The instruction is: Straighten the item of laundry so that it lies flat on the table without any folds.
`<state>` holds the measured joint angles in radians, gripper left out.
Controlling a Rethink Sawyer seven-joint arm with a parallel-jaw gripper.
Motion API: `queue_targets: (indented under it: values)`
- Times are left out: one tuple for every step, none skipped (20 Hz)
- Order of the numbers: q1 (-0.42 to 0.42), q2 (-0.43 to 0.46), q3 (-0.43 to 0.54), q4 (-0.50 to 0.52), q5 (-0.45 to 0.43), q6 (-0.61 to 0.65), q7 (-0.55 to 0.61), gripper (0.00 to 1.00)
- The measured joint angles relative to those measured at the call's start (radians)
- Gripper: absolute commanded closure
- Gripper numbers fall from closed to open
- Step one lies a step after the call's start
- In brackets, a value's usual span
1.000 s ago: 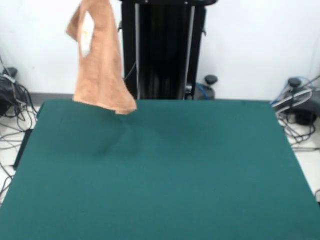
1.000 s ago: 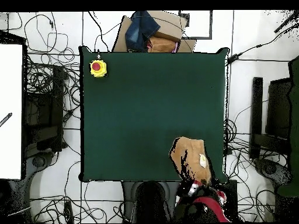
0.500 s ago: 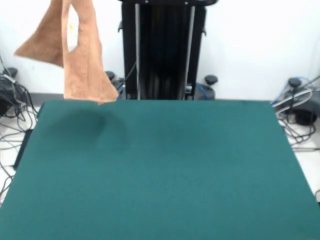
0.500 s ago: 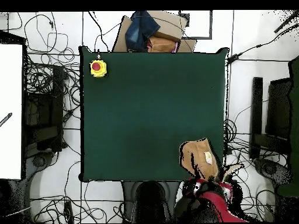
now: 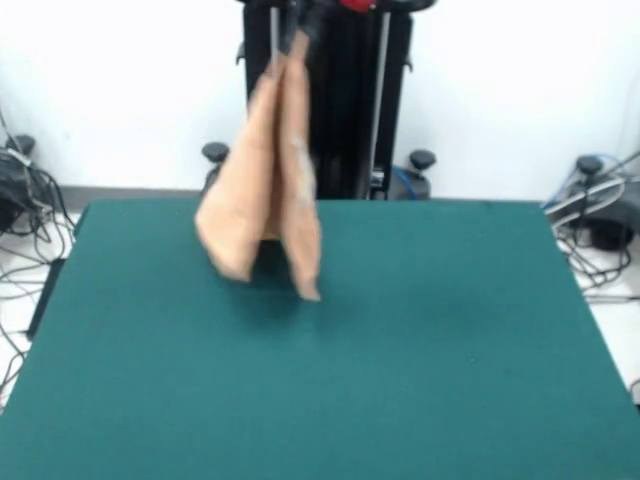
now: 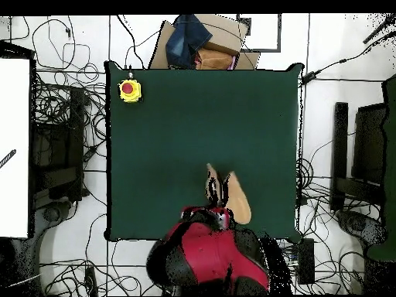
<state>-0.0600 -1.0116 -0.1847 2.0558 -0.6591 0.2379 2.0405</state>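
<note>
The peach-orange towel hangs in the air as two long drooping folds. Its lower tips swing just above the far part of the green table. My gripper shows at the top edge of the front view, shut on the towel's upper end. From overhead, the towel appears as two narrow flaps over the table near the edge by the robot. The red arm covers the gripper there.
A yellow box with a red button sits on one table corner. A cardboard box with blue cloth stands just beyond the table's edge opposite the robot. Cables cover the floor on both sides.
The arm has swung in from the table's side edge towards its middle. The hanging towel has come with it, and its flaps have closed into two narrow folds.
</note>
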Motion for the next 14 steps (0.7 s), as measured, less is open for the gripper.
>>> queue_targets:
  values:
    - [0.028, 0.028, -0.015, -0.007, 0.015, -0.034, 0.048, 1.0]
    - [0.055, 0.062, -0.024, -0.012, 0.043, -0.078, 0.124, 1.0]
    - [0.059, 0.073, -0.023, -0.012, 0.06, -0.089, 0.158, 1.0]
    - [0.062, 0.085, -0.022, -0.013, 0.077, -0.101, 0.193, 1.0]
    - [0.061, 0.092, -0.022, -0.018, 0.093, -0.092, 0.214, 1.0]
    - [0.06, 0.1, -0.022, -0.022, 0.108, -0.084, 0.236, 1.0]
    - [0.059, 0.105, -0.022, -0.03, 0.112, -0.069, 0.236, 1.0]
    - [0.059, 0.109, -0.022, -0.038, 0.116, -0.055, 0.236, 1.0]
    - [0.057, 0.113, -0.022, -0.046, 0.118, -0.038, 0.236, 1.0]
    - [0.049, 0.113, -0.018, -0.05, 0.12, -0.025, 0.236, 1.0]
    - [0.041, 0.114, -0.015, -0.055, 0.123, -0.012, 0.236, 1.0]
    - [0.033, 0.114, -0.011, -0.059, 0.125, 0.001, 0.236, 1.0]
    - [0.026, 0.114, -0.008, -0.063, 0.128, 0.014, 0.236, 1.0]
    - [0.002, 0.111, 0.004, -0.067, 0.135, 0.033, 0.236, 1.0]
